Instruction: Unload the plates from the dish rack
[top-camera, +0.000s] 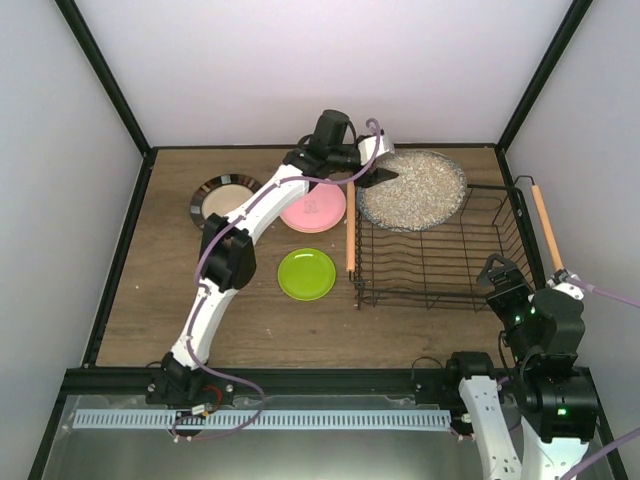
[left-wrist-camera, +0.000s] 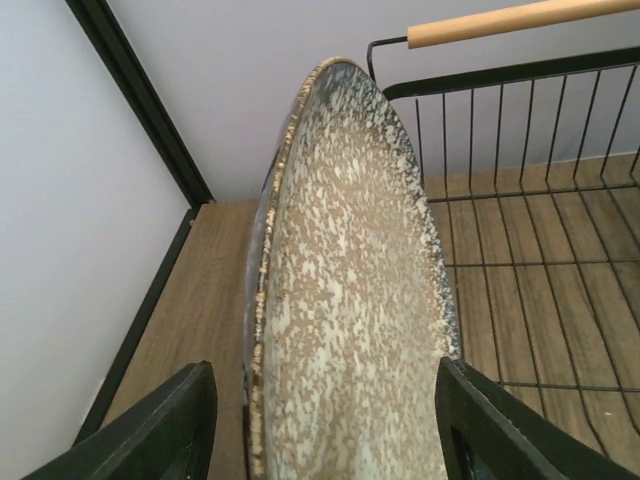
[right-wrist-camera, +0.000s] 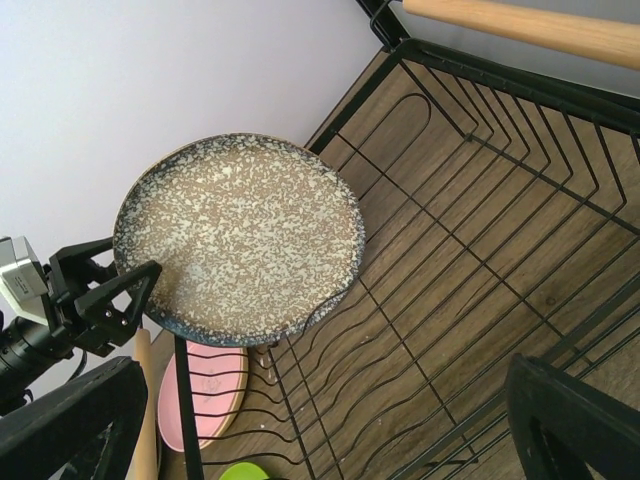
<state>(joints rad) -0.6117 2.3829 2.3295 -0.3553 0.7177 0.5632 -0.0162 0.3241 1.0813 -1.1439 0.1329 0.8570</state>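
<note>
Left pincer (left-wrist-camera: 325, 365) sits wide astride the large speckled grey round plate (top-camera: 412, 188), tilted at the far left corner of the black wire dish rack (top-camera: 420, 304), presumably lined up to pinch its rim for lifting, though contact's hard to judge.

Btwn fingers of left gripper (left-wrist-camera: 322, 370): speckled grey plate (left-wrist-camera: 350, 260), tilted; dish rack (left-wrist-camera: 520, 72) at rt.

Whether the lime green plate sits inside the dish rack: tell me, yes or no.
No, the lime green plate lies flat on the table to the left of the dish rack, outside its wire walls.
</note>
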